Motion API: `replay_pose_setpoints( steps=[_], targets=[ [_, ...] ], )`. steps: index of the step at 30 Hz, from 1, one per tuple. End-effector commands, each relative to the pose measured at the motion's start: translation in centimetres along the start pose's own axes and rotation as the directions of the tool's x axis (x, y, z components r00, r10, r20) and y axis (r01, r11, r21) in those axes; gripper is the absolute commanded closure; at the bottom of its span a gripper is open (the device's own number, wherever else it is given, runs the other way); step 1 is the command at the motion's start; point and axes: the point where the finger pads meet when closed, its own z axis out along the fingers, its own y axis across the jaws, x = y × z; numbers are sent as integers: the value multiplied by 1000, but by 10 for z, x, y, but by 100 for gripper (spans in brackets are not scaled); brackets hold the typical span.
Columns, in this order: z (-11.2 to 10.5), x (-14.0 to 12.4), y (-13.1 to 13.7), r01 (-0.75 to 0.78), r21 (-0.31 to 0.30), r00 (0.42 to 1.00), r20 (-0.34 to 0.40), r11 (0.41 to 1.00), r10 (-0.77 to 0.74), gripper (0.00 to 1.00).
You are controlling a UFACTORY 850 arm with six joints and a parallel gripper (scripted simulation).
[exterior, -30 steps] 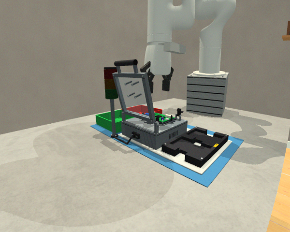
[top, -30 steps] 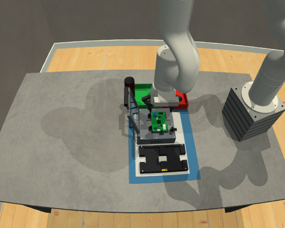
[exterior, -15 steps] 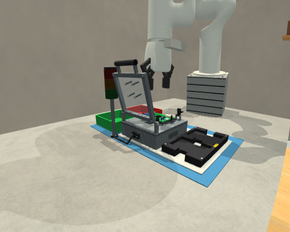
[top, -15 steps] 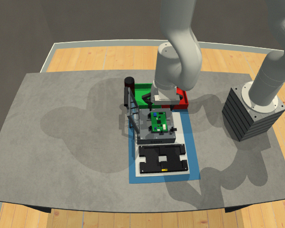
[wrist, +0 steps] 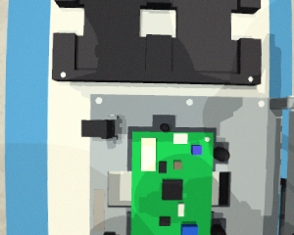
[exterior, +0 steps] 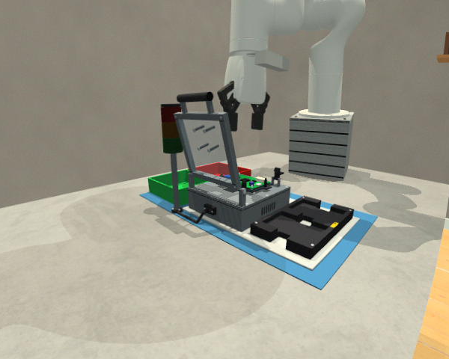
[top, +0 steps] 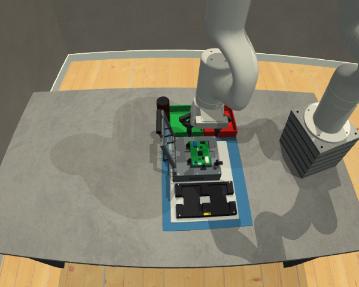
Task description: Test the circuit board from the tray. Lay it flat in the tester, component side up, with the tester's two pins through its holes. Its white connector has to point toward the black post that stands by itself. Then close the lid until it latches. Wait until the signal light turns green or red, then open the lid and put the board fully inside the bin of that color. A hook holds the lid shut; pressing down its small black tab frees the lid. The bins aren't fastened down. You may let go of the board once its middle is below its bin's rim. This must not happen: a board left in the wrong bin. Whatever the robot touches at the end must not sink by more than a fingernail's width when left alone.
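The green circuit board (top: pixel 199 153) lies flat in the grey tester, component side up; it also shows in the wrist view (wrist: pixel 172 183) and in the exterior view (exterior: pixel 255 182). Its white connector (wrist: pixel 148 154) is on the side toward the black latch block (wrist: pixel 97 128). The tester's lid (exterior: pixel 209 144) stands open with its black handle (exterior: pixel 194 96) up. My gripper (exterior: pixel 243 116) is open and empty, high above the far end of the tester near the lid's top. The signal light (exterior: pixel 170 129) shows no lit color.
The black tray (top: pixel 206 199) lies empty in front of the tester on the blue mat (top: pixel 204 185). The green bin (top: pixel 179 122) and the red bin (top: pixel 228 125) stand behind the tester. The arm's base block (top: pixel 319 143) is at the right.
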Motion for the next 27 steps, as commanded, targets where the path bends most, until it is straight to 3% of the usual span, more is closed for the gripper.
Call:
replay_pose_setpoints(
  steps=[1,8,20,27],
  targets=[
    [-11,0,1,0,29,1000,-29,1000,0,0],
    [-29,-1,2,0,29,1000,-29,1000,0,0],
    [-98,-3,4,0,29,1000,-29,1000,0,0],
    [-116,-3,4,0,29,1000,-29,1000,0,0]
  ],
)
